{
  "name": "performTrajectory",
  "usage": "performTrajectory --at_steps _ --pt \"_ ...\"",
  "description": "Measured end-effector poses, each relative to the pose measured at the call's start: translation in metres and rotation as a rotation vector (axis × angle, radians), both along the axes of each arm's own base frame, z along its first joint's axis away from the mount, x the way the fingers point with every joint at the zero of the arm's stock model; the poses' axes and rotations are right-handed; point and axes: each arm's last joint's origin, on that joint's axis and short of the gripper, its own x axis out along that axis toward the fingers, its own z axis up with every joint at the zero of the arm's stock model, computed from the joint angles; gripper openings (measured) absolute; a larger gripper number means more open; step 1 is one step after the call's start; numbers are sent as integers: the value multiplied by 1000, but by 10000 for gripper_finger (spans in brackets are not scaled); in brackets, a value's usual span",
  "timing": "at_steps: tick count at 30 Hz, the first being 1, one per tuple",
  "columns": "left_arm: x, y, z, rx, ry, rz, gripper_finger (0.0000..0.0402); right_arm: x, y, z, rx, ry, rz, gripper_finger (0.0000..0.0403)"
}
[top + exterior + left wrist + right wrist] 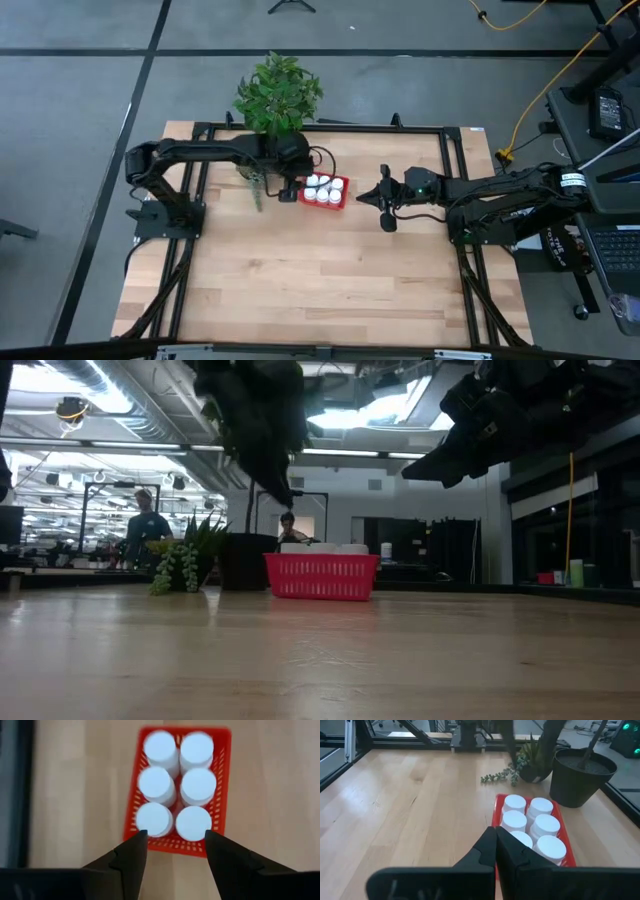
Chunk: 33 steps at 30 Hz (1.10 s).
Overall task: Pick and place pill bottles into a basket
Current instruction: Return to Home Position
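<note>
On the wooden table [300,280] beside a black plant pot [582,777], the red mesh basket [221,780] contains six white cylindrical pill bottles [156,784], upright. Above it hangs the left gripper [176,834], fingers spread, empty; the right gripper [496,832] hangs nearby, fingers pressed together, empty.

This is a robotics lab in a large, open workshop hall. Two dark robot arms [200,152] are mounted on a black metal frame [330,127] around a wooden table [300,270], which stands on a grey concrete floor [80,90]. A yellow cable [560,80] lies there. The low view shows bare ceiling ducts [110,380], strip lights [350,452] and a person [147,525] at far benches.
</note>
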Motion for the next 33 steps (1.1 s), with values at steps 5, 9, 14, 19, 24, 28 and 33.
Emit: performTrajectory --at_steps 5,9,14,19,24,28,33 --pt "-20 -8 44 36 -69 -17 178 0 0 0 -3 -4 1 3" --pt "-49 -16 76 58 -144 6 144 0 0 1 -4 -5 2 3" --pt "-84 -32 101 44 -258 26 80 0 0 0 -4 -1 2 3" --pt "-115 -49 84 6 -323 39 12 -1 0 0 -3 5 2 3" --pt "-134 -64 44 -24 -414 24 3 -1 0 0 -18 6 7 3" --pt "-152 -73 16 -53 -486 25 2 -1 0 -1 -14 12 6 3" --pt "-175 -80 1 -55 -619 31 2 -1 0 -1 -19 11 7 3"
